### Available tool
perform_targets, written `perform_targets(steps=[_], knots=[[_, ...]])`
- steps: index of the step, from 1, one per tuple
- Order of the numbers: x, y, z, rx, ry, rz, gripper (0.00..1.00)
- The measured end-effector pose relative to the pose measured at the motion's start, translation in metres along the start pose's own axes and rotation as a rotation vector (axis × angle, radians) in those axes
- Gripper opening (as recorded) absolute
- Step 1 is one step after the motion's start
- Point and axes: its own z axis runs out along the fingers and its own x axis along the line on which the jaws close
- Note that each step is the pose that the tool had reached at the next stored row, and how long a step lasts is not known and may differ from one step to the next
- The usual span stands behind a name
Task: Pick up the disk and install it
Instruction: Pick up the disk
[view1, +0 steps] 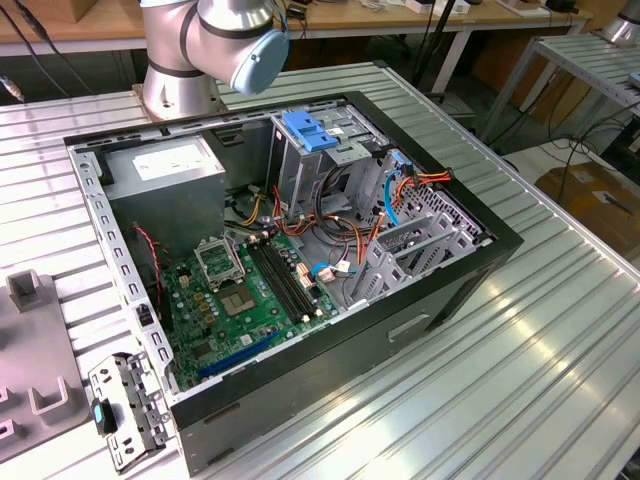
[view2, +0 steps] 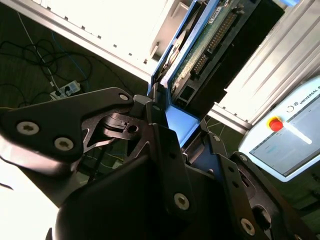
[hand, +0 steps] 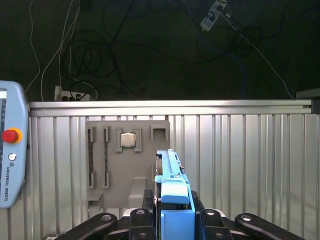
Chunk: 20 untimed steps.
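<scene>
Black claw (hand: 172, 207) clamps the disk (hand: 170, 170) edge-on: bright blue carrier, dark body, seemingly a green circuit-board face.

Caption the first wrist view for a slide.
The gripper clamps the disk on edge, with the ribbed table and grey parts tray beyond.
</scene>
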Motion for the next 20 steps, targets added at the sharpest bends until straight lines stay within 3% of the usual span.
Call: perform_targets(steps=[9, 20], knots=[[-0.0002, -0.0157, 0.0001, 0.0001, 0.0, 0.0, 0.37], [-0.0004, -0.0247, 0.0001, 0.0001, 0.0, 0.0, 0.37]])
